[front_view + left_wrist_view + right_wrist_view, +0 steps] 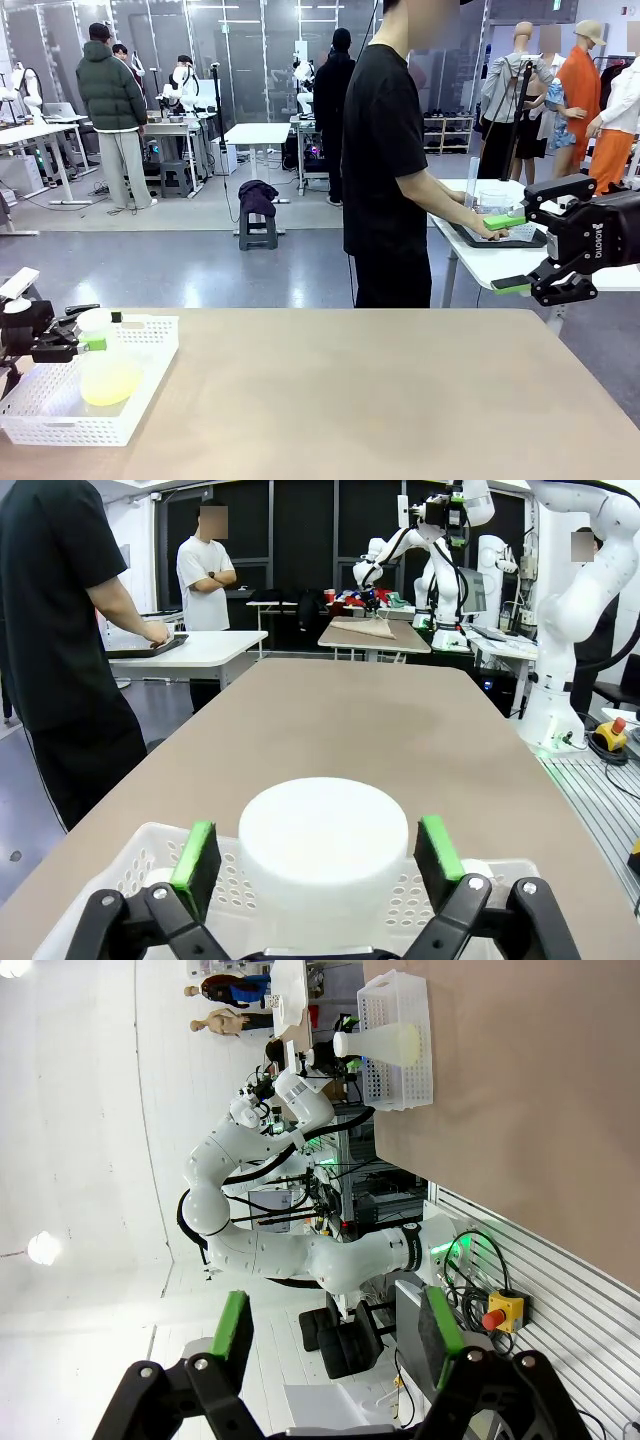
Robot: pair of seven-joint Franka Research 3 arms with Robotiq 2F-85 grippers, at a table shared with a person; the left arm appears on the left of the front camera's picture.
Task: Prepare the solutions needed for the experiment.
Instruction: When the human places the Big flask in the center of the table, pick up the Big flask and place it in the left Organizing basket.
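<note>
Yellow-tinted conical flask [105,372], perforated basket [140,395]

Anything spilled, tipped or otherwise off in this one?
Nothing stands out. The flask with yellow liquid stands upright in the white basket, stopper on, between the open left gripper's fingers. No spill shows on the table.

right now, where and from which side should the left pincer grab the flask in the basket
Grip the flask by its narrow neck just under the white stopper, coming in level from the robot's left. It stands upright in the white basket, its yellow-tinted body flares too wide lower down, and the left pincer is open with its pads either side of the stopper.
</note>
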